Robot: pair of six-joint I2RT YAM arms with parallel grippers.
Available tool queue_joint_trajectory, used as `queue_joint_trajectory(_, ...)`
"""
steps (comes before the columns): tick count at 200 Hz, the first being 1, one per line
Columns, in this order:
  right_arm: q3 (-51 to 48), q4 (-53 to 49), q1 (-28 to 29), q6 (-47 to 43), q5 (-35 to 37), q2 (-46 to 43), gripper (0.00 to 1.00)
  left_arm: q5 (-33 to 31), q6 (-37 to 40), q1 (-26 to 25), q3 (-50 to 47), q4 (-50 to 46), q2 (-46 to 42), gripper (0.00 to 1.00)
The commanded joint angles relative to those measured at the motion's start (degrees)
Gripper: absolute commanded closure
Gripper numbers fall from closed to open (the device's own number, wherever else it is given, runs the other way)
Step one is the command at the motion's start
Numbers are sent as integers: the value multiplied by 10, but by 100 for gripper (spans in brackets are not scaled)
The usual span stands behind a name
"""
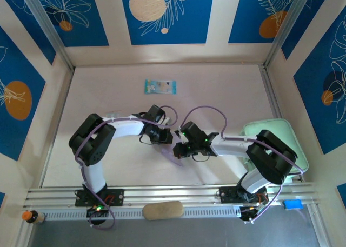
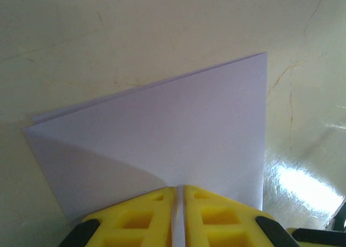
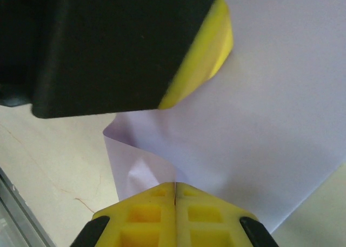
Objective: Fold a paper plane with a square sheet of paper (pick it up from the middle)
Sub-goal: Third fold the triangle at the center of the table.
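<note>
The left gripper [image 2: 178, 195] is partly open at the near edge of the square sheet of paper [image 2: 162, 133]. Two offset layers along the sheet's far left edge indicate that it is already folded. The sheet sits mid-counter [image 1: 108, 95], held by the right gripper only.

Expected handling: very light, limp, easily creased and likely to slip between smooth pads. Take hold at a folded edge or the centre crease, with light pressure.

The right gripper [image 3: 175, 190] is clamped on the sheet close beside the left one.

Obscured: the left gripper's body covers the sheet's upper part in the right wrist view, and the arms cover most of it from overhead. The overall fold shape, and whether the sheet touches the counter, cannot be determined.
</note>
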Motion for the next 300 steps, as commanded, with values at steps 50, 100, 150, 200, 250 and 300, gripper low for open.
queue_joint_trajectory(50, -7, -32, 9, -8, -6, -23, 100, -7, 6, 4, -20, -18, 13, 87)
queue_joint_trajectory(100, -8, -41, 10, -3, 14, -18, 100, -7, 6, 4, -19, -19, 12, 87)
queue_joint_trajectory(150, -2, -57, 16, -5, 24, -14, 100, -7, 5, 4, -21, -18, 11, 87)
queue_joint_trajectory(200, -4, -62, 17, 0, 36, -17, 100, -8, 5, 4, -20, -21, 10, 87)
queue_joint_trajectory(250, -6, -60, 16, 3, 50, -17, 100, -7, 4, 4, -20, -19, 12, 87)
queue_joint_trajectory(300, -5, -63, 16, 6, 56, -18, 100, -7, 4, 4, -21, -20, 12, 87)
